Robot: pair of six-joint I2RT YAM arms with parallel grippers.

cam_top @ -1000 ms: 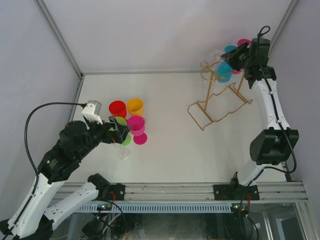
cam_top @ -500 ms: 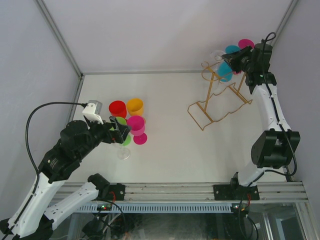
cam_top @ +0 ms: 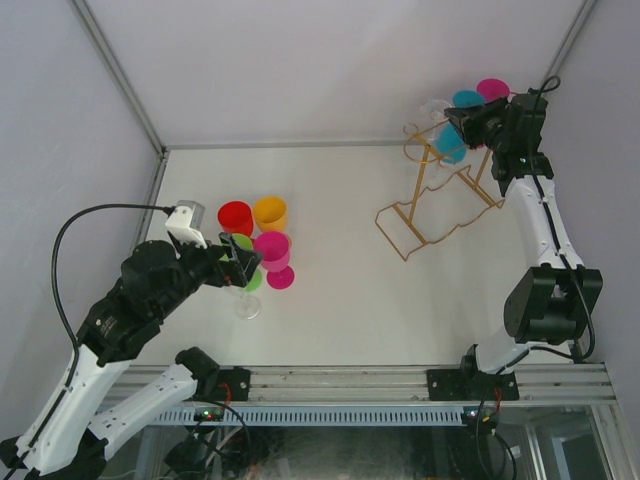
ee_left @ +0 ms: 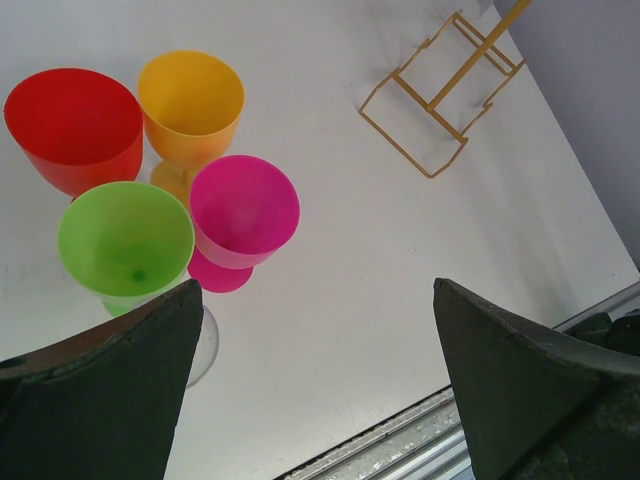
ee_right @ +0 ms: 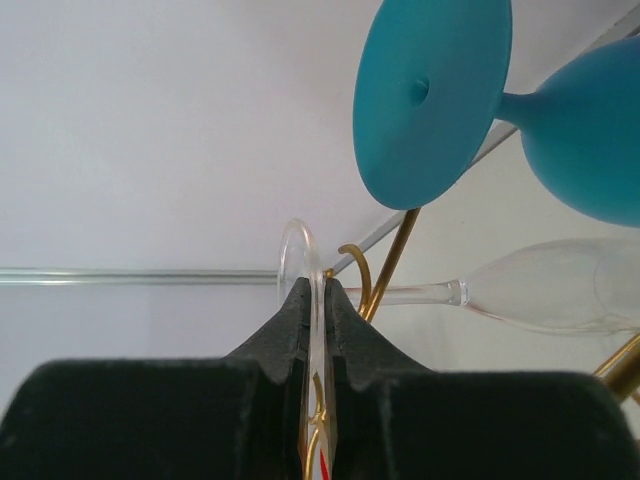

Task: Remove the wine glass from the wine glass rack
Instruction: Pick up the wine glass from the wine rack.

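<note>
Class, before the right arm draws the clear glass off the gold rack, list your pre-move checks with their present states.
1. Right gripper shut on the clear wine glass, at its foot: ok.
2. Glass freed from the rack: not ok, it hangs there.
3. Teal glass out of the withdrawal path: cannot tell; it hangs close alongside.
4. Left gripper open, away from the rack: ok.

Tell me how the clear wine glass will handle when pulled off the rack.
Probably slippery: the right gripper pinches only the thin, smooth foot of the clear wine glass. It may pivot, its bowl lying far from that grip. Likely fragile if it knocks the teal glass alongside.
</note>
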